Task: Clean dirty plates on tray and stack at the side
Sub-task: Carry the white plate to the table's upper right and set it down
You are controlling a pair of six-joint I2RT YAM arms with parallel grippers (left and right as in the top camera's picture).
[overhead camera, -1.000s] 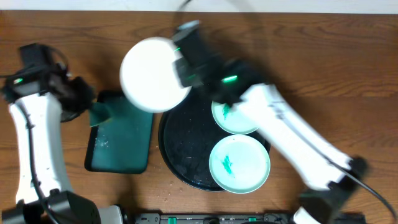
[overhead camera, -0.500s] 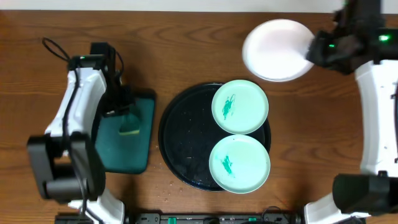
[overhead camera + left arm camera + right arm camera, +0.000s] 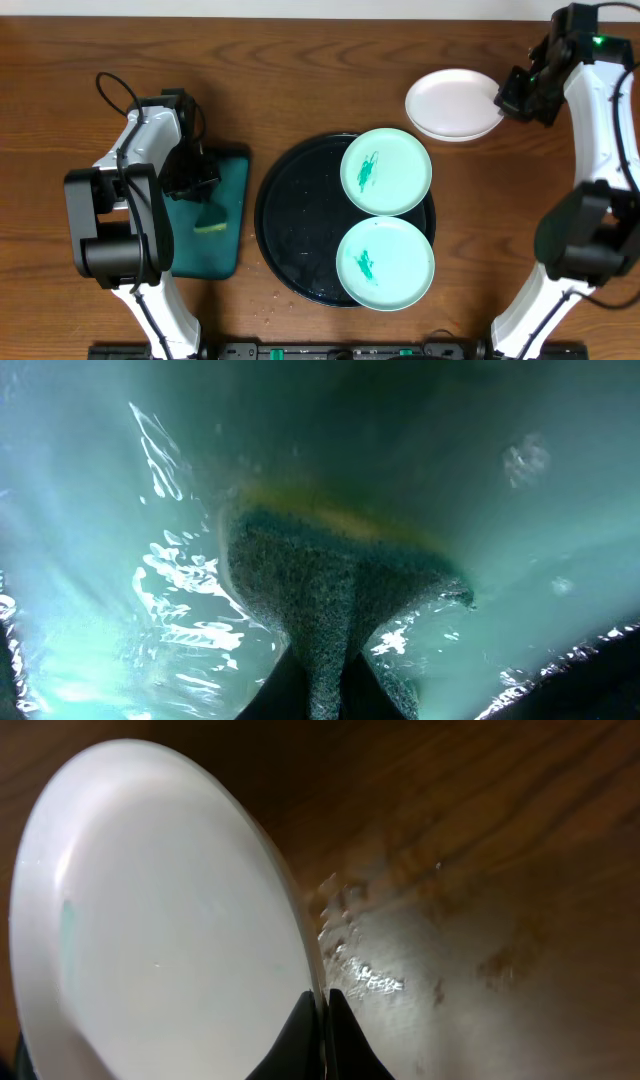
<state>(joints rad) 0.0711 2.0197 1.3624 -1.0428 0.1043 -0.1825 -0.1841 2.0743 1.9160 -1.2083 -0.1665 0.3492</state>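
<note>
Reaching far right, right hand (image 3: pixel 505 95) pinching white plate (image 3: pixel 455 103) rim, left hand (image 3: pixel 322 692) clamping sponge (image 3: pixel 340 600).

I see a desk (image 3: pixel 300 80) of brown grained wood; the tray (image 3: pixel 290 235) glossy black; the white plate (image 3: pixel 160 920) smooth, faintly shiny; the sponge (image 3: pixel 330 610) coarse and fibrous; the teal tray (image 3: pixel 120 510) wet-glossy.

Table (image 3: pixel 300 80): black tray (image 3: pixel 295 230) (teal tray (image 3: pixel 215 255) beside)
</note>
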